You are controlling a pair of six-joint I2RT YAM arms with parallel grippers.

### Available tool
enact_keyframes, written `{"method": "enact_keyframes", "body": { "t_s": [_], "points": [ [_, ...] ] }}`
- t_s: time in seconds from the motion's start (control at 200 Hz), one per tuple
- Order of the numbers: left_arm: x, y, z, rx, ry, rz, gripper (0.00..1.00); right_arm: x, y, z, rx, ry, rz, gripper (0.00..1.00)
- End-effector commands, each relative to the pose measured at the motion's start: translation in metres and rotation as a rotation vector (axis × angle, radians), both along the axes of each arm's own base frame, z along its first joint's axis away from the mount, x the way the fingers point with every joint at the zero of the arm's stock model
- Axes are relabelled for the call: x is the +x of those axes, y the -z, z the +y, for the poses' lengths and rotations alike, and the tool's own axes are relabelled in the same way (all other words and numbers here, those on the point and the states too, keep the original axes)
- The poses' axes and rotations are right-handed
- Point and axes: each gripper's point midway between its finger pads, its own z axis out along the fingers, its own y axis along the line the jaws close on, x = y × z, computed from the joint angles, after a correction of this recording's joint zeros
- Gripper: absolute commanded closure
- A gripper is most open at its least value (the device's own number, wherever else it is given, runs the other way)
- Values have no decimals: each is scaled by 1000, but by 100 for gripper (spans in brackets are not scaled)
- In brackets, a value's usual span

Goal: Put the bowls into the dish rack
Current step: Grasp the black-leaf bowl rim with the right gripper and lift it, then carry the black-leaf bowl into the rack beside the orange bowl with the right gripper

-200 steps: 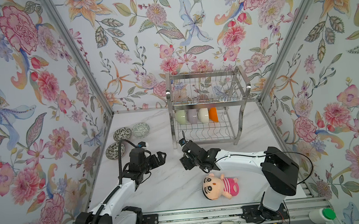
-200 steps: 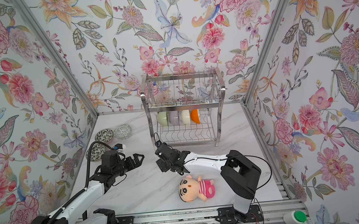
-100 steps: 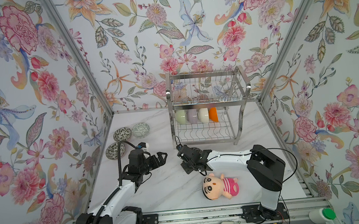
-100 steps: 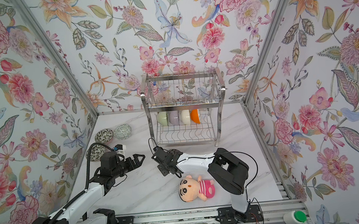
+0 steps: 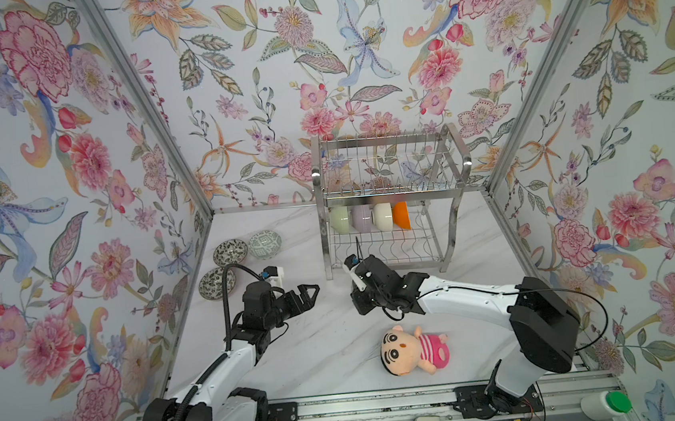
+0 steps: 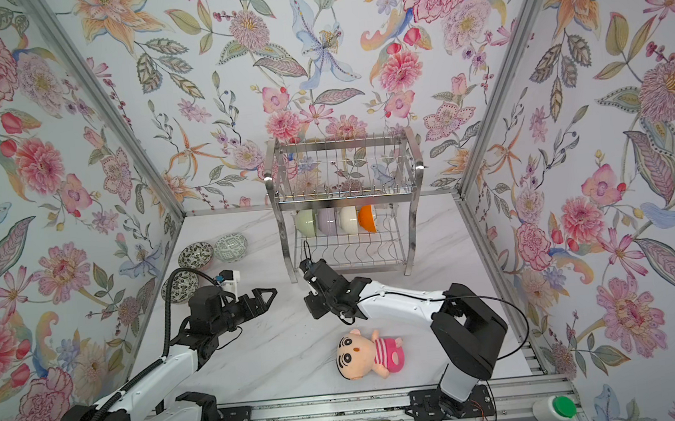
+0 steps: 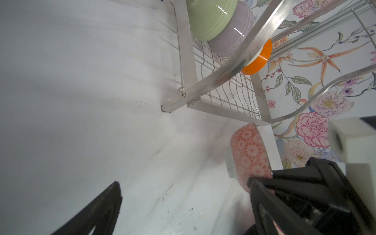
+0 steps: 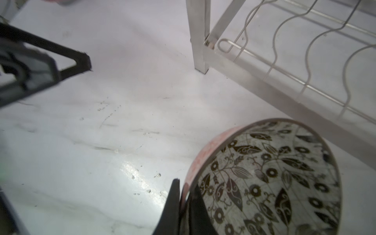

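Note:
My right gripper (image 8: 185, 187) is shut on the rim of a bowl (image 8: 270, 179) with a dark leaf-patterned inside and a pink outside. The bowl is tipped on edge near the dish rack's front left leg. Its pink side (image 7: 250, 154) shows in the left wrist view. In both top views the right gripper (image 5: 362, 301) hides it. My left gripper (image 5: 308, 295) stands open and empty, left of that bowl. The dish rack (image 5: 388, 192) holds pale green (image 5: 340, 219), lavender (image 5: 361, 219), cream (image 5: 382, 217) and orange (image 5: 402, 215) bowls on its lower tier. Three patterned bowls (image 5: 230, 252) lie at the table's left.
A plush doll (image 5: 412, 348) in a pink striped shirt lies on the marble table near the front, below the right forearm. Flowered walls close in the left, back and right. The rack's lower tier has bare wavy wire slots (image 8: 305, 50) in front of the standing bowls.
The right gripper's jaws have closed onto the patterned bowl's rim, and the right arm's elbow has swung. The left gripper has stayed open and hardly moved.

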Motion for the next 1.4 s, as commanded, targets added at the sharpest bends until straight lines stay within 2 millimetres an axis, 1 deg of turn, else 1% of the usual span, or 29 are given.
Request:
{"method": "enact_keyframes", "body": {
  "t_s": [0.0,0.11,0.21,0.255,0.3,0.315,0.36,0.53,0.611,0.711,0.791,0.931,1.171,1.396],
  "points": [
    [4,-19,-14,47,34,-87,1,13,-61,6,293,-13,-50,100],
    [7,-25,-24,145,52,-126,1,28,-91,-9,463,18,-67,100],
    [11,-29,-30,215,61,-161,1,42,-108,-22,578,50,-81,100],
    [13,-33,-33,260,65,-186,1,49,-113,-26,614,63,-86,100],
    [14,-35,-38,308,76,-210,1,49,-117,-24,651,52,-88,100],
    [15,-37,-39,324,78,-220,1,58,-118,-32,661,77,-96,100],
    [16,-41,-45,370,91,-248,1,64,-121,-35,692,91,-104,100],
    [23,-51,-59,493,112,-325,1,84,-130,-38,823,105,-109,100],
    [26,-55,-65,535,123,-357,0,94,-131,-35,858,109,-103,100],
    [29,-60,-70,603,137,-401,1,104,-124,-24,859,103,-79,100],
    [31,-63,-72,664,144,-430,1,110,-122,-20,887,103,-70,100],
    [34,-63,-71,725,149,-444,1,121,-120,-12,933,100,-58,100],
    [34,-59,-67,814,175,-464,1,138,-109,1,1016,116,-17,100],
    [34,-61,-64,849,187,-471,1,146,-99,20,1043,110,12,100]
  ]
}}
